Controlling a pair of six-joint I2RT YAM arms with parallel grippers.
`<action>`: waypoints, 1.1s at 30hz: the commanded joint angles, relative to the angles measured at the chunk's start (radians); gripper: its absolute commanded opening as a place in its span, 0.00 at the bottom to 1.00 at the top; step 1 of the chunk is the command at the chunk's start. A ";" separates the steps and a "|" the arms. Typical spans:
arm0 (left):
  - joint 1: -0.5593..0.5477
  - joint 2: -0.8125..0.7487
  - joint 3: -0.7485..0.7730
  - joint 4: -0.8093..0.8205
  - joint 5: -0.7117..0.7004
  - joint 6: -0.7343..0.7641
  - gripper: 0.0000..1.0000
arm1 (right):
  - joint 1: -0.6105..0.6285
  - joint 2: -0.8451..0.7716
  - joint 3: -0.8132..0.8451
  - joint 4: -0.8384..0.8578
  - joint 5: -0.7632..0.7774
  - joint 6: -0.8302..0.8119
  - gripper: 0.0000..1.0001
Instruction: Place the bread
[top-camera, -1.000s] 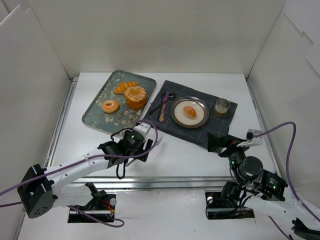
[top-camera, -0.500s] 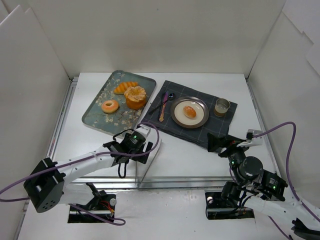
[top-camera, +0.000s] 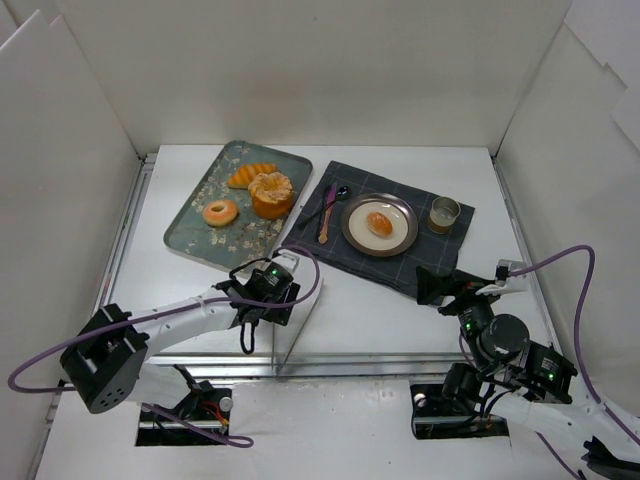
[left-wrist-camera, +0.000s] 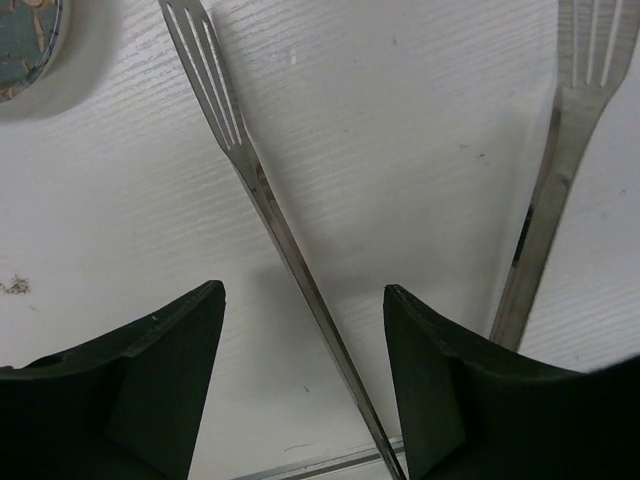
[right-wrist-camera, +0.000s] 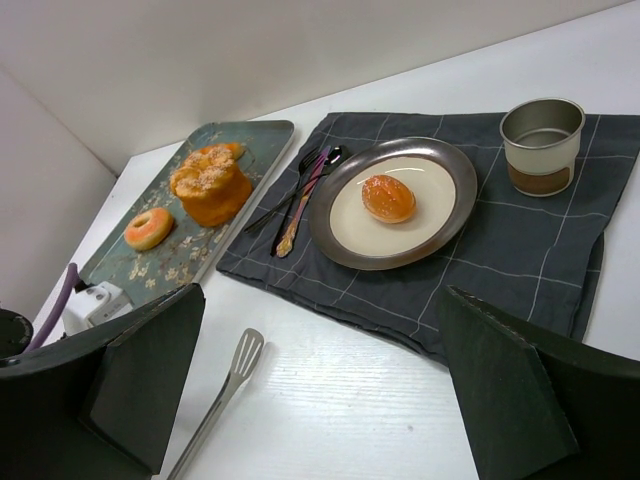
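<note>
The bread (top-camera: 379, 222) is a small golden bun lying in the middle of the grey-rimmed plate (top-camera: 352, 236) on the dark cloth; it also shows in the right wrist view (right-wrist-camera: 388, 197). My left gripper (top-camera: 283, 318) is open low over the white table near the front edge. One arm of the metal tongs (left-wrist-camera: 290, 250) runs between its jaws without touching them, and the other arm (left-wrist-camera: 545, 190) lies to the right. My right gripper (top-camera: 445, 285) is open and empty, just in front of the cloth's near edge, facing the plate (right-wrist-camera: 450, 215).
A patterned tray (top-camera: 190, 235) at the back left holds a ring donut (top-camera: 220, 212), a large ridged bun (top-camera: 271, 193) and another pastry (top-camera: 250, 174). A spoon (top-camera: 328, 212) and a metal cup (top-camera: 444, 213) lie on the cloth (top-camera: 400, 262). White walls enclose the table.
My left wrist has stayed about where it was, and its elbow has swung right. The tongs now lie on the table under it. The right arm has not moved.
</note>
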 joint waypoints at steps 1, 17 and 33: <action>0.010 0.023 0.076 0.006 -0.039 -0.019 0.59 | 0.002 0.006 0.004 0.051 0.016 0.016 0.98; 0.056 0.164 0.138 0.018 -0.088 -0.003 0.29 | 0.001 -0.006 0.003 0.048 0.005 0.021 0.98; 0.084 0.261 0.282 -0.047 -0.125 0.050 0.00 | 0.002 0.005 0.006 0.047 -0.001 0.019 0.98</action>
